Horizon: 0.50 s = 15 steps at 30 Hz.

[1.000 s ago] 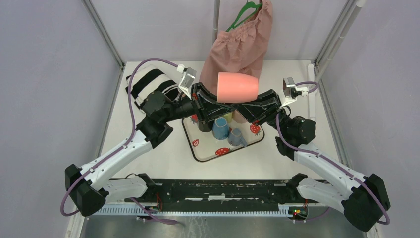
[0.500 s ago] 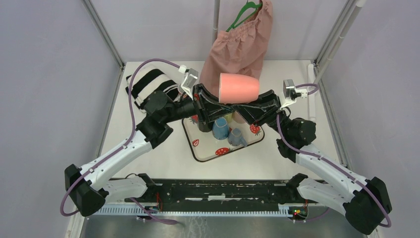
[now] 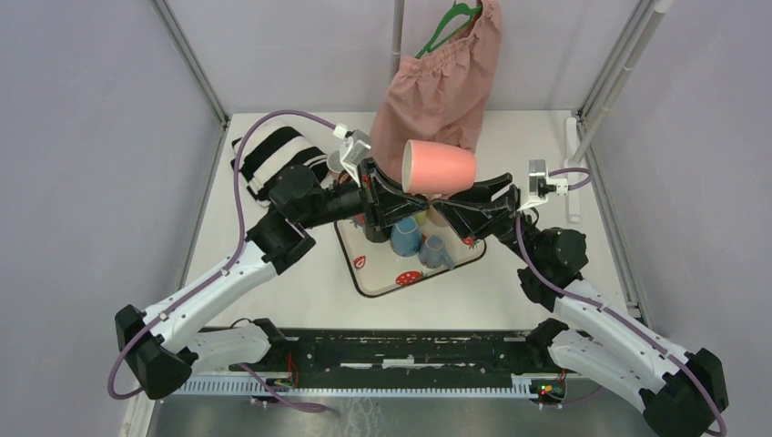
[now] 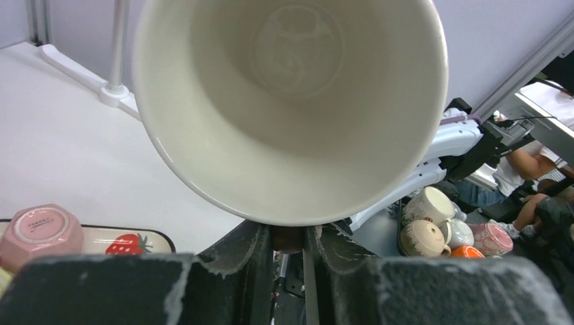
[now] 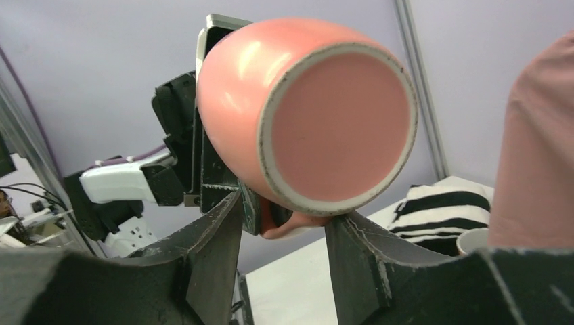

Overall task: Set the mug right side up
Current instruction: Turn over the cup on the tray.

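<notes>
Half done, by the look of it: the mug hangs on its side above the table, mouth toward nine o'clock, base toward three. The left tool is clamped at its handle, while the right tool stands apart around it. Uprighting and setting down remain.

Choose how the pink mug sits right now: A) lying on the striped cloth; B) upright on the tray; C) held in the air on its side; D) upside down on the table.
C: the top view shows the pink mug up above the tray, lying sideways, with the left gripper clamped on its handle.
</notes>
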### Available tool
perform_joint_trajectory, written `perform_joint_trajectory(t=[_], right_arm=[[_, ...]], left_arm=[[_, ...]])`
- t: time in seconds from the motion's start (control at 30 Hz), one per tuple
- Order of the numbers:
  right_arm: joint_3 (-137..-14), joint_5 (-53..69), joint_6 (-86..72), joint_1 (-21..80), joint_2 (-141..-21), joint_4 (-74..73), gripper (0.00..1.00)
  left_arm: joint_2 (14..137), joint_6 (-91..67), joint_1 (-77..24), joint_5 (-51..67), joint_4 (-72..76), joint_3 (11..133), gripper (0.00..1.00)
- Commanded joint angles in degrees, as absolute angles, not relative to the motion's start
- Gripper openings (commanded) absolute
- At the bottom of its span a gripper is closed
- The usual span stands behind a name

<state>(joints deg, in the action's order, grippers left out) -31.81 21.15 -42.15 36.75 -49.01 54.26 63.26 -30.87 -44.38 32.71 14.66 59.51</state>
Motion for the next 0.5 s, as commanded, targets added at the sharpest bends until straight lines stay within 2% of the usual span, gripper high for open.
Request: perform_joint_trajectory(t=[0.0,0.47], right_arm=[[-31.4,18.5,-36.0,36.9,-44.8,50.0,0.53],[-29.4,13.6,-29.7,37.0,-38.3,37.9,0.55]], left_arm=[[60.4,-24.9,-44.3,27.9,12.9,63.7,0.02],[59.1,-18.3,-44.3,18.1,1.2,64.9,0.02]])
